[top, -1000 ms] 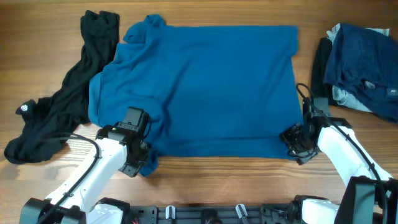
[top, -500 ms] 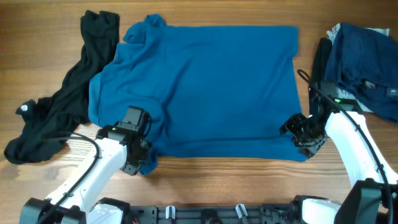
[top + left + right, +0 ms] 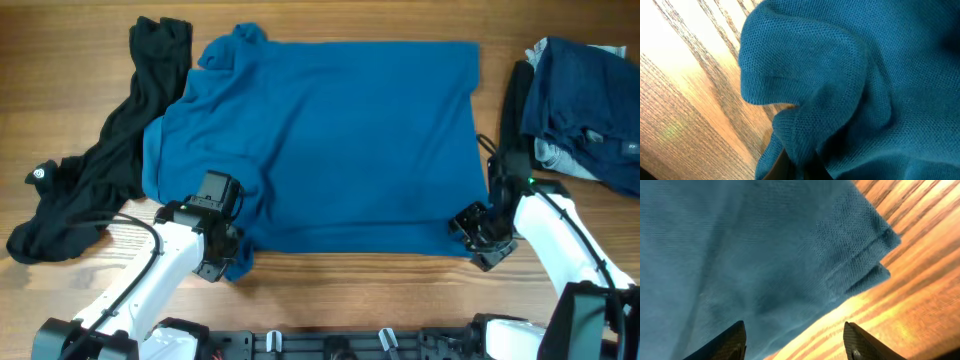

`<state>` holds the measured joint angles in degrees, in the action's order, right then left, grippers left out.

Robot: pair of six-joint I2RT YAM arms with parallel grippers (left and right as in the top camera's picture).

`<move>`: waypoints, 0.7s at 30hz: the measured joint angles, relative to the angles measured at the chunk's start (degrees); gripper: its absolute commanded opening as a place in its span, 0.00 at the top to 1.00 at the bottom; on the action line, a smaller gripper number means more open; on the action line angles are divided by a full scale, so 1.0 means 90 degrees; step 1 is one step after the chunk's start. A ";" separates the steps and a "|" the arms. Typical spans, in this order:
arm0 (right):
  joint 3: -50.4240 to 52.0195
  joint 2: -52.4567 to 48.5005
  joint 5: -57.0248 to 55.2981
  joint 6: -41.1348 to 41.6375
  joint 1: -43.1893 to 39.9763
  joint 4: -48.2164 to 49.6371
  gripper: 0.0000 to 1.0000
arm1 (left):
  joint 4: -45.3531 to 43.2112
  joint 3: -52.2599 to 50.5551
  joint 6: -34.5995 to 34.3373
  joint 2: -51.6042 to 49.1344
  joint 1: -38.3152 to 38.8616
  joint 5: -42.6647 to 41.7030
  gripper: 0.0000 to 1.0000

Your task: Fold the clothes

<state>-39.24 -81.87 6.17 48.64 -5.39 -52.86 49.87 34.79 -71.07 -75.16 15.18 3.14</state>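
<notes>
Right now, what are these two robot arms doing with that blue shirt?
They seem to be setting up a fold. The blue T-shirt lies spread on the table. The left gripper is shut on its near left corner, bunching the cloth, while the right gripper hovers open over the near right corner, not gripping yet. A black garment and a navy pile wait at the sides.

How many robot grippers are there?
2. The left gripper pinches the near-left corner of the blue T-shirt; the right gripper sits at its near-right corner. No others show.
</notes>
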 measured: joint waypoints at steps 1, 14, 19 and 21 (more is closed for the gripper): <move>0.0131 0.0000 0.0000 0.0022 0.0000 0.0109 0.38 | 0.0002 0.0000 0.0000 0.0000 0.0000 0.0002 0.96; 0.0597 0.0134 0.0189 0.0236 0.0007 0.1200 0.96 | 0.0000 0.0000 0.0000 0.0000 0.0000 0.0000 0.96; 0.0597 0.0134 0.0189 0.0223 0.0005 0.1552 0.96 | -0.0024 0.0000 0.0032 0.0000 0.0000 0.0000 0.96; 0.0595 0.0134 0.0192 0.0124 0.0005 0.1549 0.96 | 0.0024 0.0000 0.0085 0.0002 0.0000 0.0002 0.96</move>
<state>-33.89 -80.66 7.90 49.76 -5.34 -38.92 50.09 34.79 -70.30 -75.13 15.18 3.16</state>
